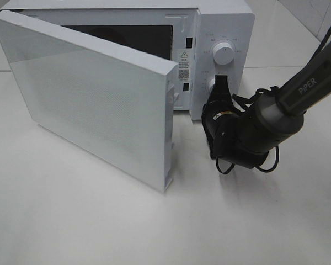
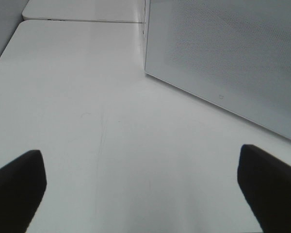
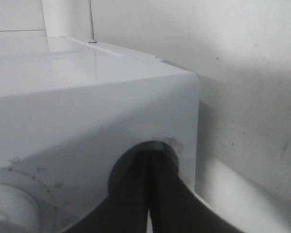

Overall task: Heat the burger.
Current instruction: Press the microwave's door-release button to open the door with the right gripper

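Microwave (image 1: pixel 231 22) cavity: mostly hidden behind swung-out door (image 1: pixel 94 99)
Lower knob (image 1: pixel 212 84): largely covered by right gripper (image 1: pixel 220 81)
Right gripper: pinched together, tips against knob
Left gripper (image 2: pixel 143 182): spread wide, empty, above table (image 2: pixel 87 97)

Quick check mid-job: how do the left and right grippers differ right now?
The left gripper has its jaws wide apart; the right gripper has them shut together. The left one hangs over the table beside the open microwave door; the right one points at the microwave's lower knob. Shared: both are dark and neither holds anything.
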